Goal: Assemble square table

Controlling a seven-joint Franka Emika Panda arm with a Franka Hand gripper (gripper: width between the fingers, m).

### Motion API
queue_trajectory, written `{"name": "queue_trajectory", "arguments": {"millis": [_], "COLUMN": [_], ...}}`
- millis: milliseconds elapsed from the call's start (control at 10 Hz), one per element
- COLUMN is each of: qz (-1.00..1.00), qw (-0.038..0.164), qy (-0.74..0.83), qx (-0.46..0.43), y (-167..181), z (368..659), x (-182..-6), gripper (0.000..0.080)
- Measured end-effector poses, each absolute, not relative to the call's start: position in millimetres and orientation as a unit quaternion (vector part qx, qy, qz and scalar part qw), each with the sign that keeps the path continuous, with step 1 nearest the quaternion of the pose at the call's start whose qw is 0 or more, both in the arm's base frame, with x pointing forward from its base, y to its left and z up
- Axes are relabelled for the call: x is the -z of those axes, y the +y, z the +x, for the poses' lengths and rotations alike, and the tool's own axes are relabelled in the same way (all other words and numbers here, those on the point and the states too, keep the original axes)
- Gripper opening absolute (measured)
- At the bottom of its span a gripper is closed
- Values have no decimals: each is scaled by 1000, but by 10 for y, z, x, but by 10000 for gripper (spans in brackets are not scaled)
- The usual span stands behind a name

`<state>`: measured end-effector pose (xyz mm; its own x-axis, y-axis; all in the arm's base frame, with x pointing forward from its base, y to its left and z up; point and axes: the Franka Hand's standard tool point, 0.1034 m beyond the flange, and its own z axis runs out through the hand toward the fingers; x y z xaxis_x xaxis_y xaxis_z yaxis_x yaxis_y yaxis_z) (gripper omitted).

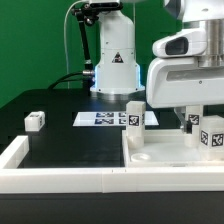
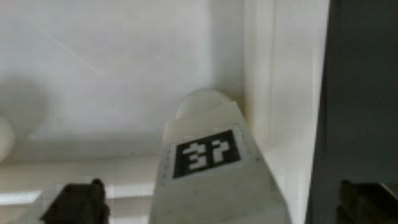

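The white square tabletop (image 1: 172,160) lies at the exterior view's front right, its pale surface filling the wrist view (image 2: 107,80). My gripper (image 1: 190,120) hangs over its near right part. In the wrist view a white leg block with a tag (image 2: 210,150) lies between my gripper's (image 2: 221,208) dark fingertips (image 2: 75,202), with gaps on both sides, so the jaws are open around it. In the exterior view this leg (image 1: 197,122) is not hidden by the gripper. Another tagged leg (image 1: 214,134) is beside it, one (image 1: 134,115) stands at the tabletop's far left corner, and one (image 1: 35,120) lies on the black table at the left.
The marker board (image 1: 100,118) lies in front of the arm's base (image 1: 115,70). A long white rail (image 1: 60,176) borders the black surface at the front. The tabletop's raised rim (image 2: 285,60) runs next to the leg, with black table (image 2: 365,80) beyond it.
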<state>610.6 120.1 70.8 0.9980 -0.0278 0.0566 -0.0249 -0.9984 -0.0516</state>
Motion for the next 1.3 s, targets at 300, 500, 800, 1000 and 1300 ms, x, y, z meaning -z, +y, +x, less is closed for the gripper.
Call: {"name": "queue_trajectory", "arguments": {"millis": [300, 500, 800, 1000, 1300], "qz": [-995, -995, -997, -999, -987], "qw": [13, 13, 13, 17, 22], "qy": [-93, -90, -75, -3, 157], "qx": [32, 32, 32, 32, 38], "y": [1163, 1161, 1158, 1163, 1165], "z": [6119, 6119, 6119, 6120, 6131], "x": [-712, -711, -710, -710, -705], "gripper": [602, 424, 290, 290, 290]}}
